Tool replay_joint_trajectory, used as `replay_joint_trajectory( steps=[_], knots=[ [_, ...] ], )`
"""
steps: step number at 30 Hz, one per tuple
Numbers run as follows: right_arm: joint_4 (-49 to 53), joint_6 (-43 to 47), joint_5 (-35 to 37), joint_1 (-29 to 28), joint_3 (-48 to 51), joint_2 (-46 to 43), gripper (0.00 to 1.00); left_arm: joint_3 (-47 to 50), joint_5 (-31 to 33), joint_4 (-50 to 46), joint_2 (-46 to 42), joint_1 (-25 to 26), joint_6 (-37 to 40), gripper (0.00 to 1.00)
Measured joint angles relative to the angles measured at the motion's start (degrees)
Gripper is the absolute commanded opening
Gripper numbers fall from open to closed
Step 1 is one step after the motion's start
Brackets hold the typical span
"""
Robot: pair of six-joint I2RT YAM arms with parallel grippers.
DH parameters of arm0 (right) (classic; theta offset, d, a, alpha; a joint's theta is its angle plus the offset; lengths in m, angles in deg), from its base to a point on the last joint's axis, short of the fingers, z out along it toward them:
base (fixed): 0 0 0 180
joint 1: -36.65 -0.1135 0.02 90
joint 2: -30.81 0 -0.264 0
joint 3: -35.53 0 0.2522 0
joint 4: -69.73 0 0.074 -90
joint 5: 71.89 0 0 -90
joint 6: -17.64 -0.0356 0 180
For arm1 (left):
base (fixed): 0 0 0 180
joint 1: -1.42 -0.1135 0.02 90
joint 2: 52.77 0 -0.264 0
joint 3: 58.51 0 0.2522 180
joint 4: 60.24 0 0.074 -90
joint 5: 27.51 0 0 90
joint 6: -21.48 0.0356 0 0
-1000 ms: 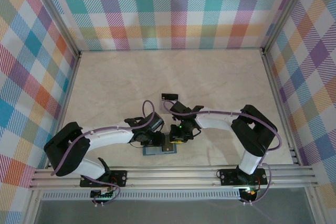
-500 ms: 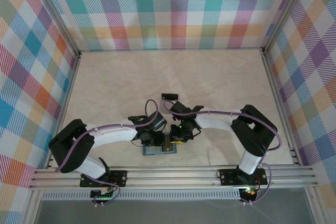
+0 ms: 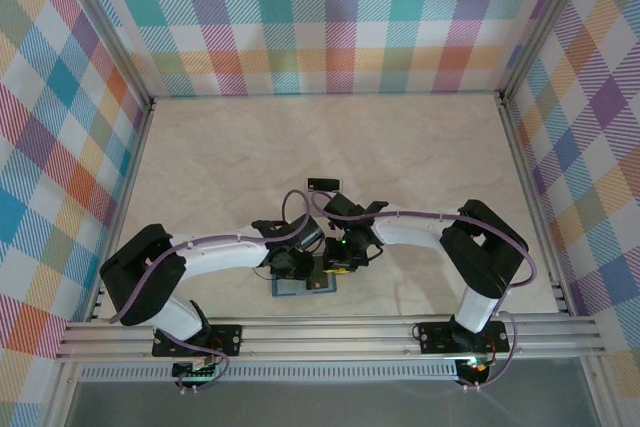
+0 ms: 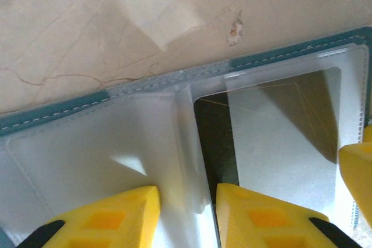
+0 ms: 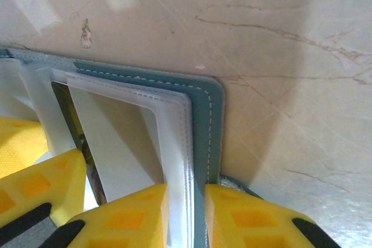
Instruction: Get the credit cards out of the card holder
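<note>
The teal card holder [image 3: 288,287] lies open at the table's near edge, its clear sleeves [image 4: 87,143] facing up. A dark credit card [image 4: 285,137] sits inside the right sleeve and also shows in the right wrist view. My left gripper [image 4: 187,213] is open, its yellow fingers [image 4: 110,216] straddling the sleeves' middle fold. My right gripper [image 5: 186,213] is partly open at the holder's right edge [image 5: 209,120], straddling sleeves and teal cover. From above, both grippers, left [image 3: 290,265] and right [image 3: 338,259], meet over the holder.
A small dark card-like piece [image 3: 320,185] lies on the marble tabletop [image 3: 420,147] beyond the grippers. The aluminium rail [image 3: 330,332] runs just in front of the holder. Plaid walls close in the back and sides.
My left arm has swung rightward, bringing its gripper further over the holder's middle. The right gripper and the holder have stayed put.
</note>
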Motion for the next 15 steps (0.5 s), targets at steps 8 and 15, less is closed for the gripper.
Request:
replay_joint_trajectory(
  steps=[8,15],
  knots=[
    [-0.04,0.00,-0.09,-0.02,0.00,0.00,0.26,0.04,2.93,-4.50,-2.36,0.00,0.00,0.37],
    [0.35,-0.02,-0.04,-0.02,0.00,-0.22,0.26,0.09,3.96,-7.65,-6.16,0.00,-0.09,0.38]
  ],
)
